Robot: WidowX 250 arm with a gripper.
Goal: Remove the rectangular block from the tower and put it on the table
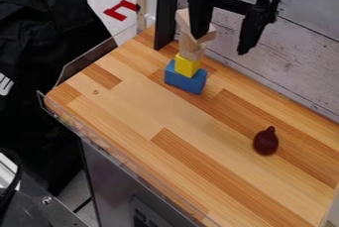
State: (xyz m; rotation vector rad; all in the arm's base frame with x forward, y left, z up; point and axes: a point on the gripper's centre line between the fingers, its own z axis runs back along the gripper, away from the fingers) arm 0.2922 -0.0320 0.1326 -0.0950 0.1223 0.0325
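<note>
A tower stands near the back left of the wooden table. Its base is a blue block (185, 79), with a yellow block (187, 65) on it and a plain wooden block (191, 51) above. At the top, pale wooden pieces (183, 19) sit at a slant, partly hidden; whether they are one rectangular block or more, I cannot tell. My gripper (221, 44) hangs open at the tower's upper right. Its left finger overlaps the top wood in the view, and its right finger is out to the right; contact is unclear.
A dark red, pear-shaped object (266, 141) lies on the right part of the table (159, 107). A black upright post (166, 13) stands just behind and left of the tower. A whitish plank wall runs along the back, and a clear rim borders the table's left and front edges.
</note>
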